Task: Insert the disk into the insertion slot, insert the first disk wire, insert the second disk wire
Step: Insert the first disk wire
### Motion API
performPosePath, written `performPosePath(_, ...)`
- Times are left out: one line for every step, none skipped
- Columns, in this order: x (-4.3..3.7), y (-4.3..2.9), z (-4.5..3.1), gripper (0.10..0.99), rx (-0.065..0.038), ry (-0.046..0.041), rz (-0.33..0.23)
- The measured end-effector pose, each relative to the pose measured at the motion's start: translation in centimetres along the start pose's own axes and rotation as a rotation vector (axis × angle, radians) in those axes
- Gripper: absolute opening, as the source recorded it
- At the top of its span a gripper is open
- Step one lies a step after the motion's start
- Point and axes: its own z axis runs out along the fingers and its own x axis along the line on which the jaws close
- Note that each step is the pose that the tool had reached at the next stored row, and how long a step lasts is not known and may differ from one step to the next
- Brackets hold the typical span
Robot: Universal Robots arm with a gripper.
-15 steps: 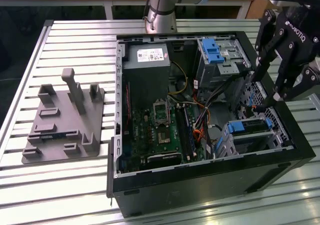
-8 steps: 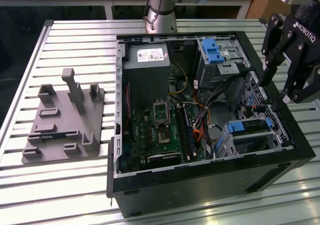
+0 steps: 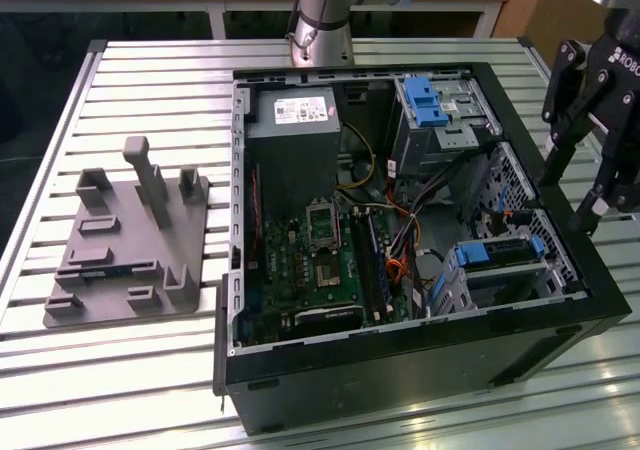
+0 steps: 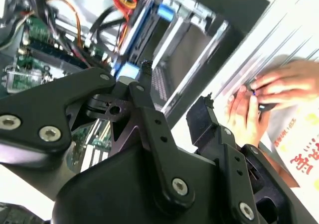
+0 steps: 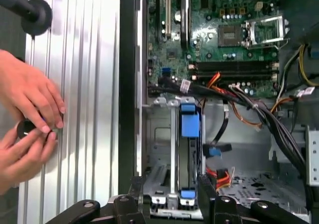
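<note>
Both jaws of the hand point(image 3: 568, 202) are being held apart, empty, at the exterior view's right, near the disk point(image 3: 490, 254) in the insertion slot point(image 3: 512, 282).

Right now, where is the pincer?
In the exterior view the open pincer hangs at the exterior view's right, over that side's rim of the black computer case.

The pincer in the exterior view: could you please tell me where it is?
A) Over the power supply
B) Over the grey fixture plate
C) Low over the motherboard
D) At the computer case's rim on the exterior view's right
D: the pincer hangs open and empty at the rim of the computer case on the exterior view's right.
</note>
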Motion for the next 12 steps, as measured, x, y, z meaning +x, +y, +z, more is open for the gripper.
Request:
performPosePath(-0.16,-0.42,0.14,0.557,0.0,0.0,0.0)
performPosePath(-0.31,-0.76,0.28,0.557,0.0,0.0001,0.0)
performPosePath(-0.49,-1.04,0.42,0.557,0.0,0.0002,0.0)
performPosePath(-0.7,-1.22,0.56,0.557,0.0,0.0002,0.0)
performPosePath(-0.93,-1.35,0.73,0.557,0.0,-0.0001,0.0)
performPosePath(-1.2,-1.42,0.86,0.557,0.0,0.0,0.0)
performPosePath(-1.5,-1.47,1.01,0.557,0.0,-0.0002,0.0)
performPosePath(-1.82,-1.5,1.16,0.557,0.0,-0.0002,0.0)
performPosePath(-2.1,-1.52,1.3,0.557,0.0,-0.0002,0.0)
performPosePath(-2.38,-1.54,1.45,0.557,0.0,-0.0002,0.0)
performPosePath(-2.62,-1.55,1.6,0.557,-0.001,-0.0002,0.0)
performPosePath(-2.8,-1.55,1.77,0.557,-0.001,-0.0004,0.002)
